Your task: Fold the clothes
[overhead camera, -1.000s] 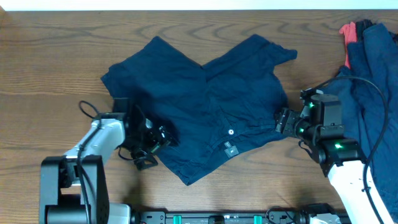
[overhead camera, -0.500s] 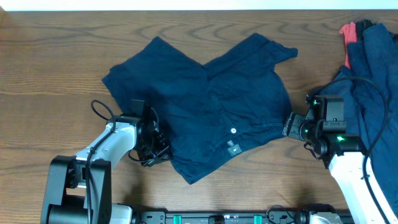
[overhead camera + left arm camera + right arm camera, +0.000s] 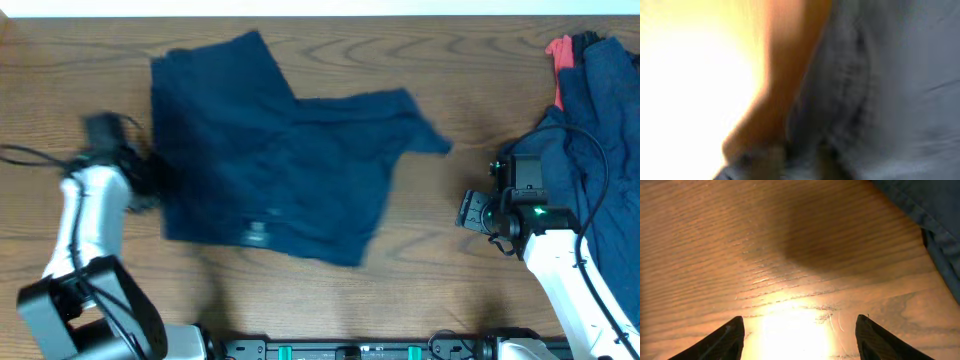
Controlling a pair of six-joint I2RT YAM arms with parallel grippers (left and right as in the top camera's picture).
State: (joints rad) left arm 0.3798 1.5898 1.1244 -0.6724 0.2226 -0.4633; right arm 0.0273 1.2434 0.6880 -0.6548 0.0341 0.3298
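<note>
Since the earlier frame the shorts point(image 3: 270, 160) have slid left and up the table point(image 3: 500, 90), seemingly towed by my left gripper point(image 3: 148, 182); blur hides whether it is clamped. My right gripper point(image 3: 799, 325) hangs wide, empty, over wood. I judge I'm squaring them flat; next calls for pinching a leg to fold. One pair of shorts, one navy heap point(image 3: 605, 110), one coral-red piece point(image 3: 558, 48).

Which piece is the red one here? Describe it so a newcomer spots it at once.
From overhead, find the wooden table and go to its far right corner, where a heap of navy garments lies. At the heap's upper left edge a small coral-red piece pokes out, the only cloth there that is not dark blue.
</note>
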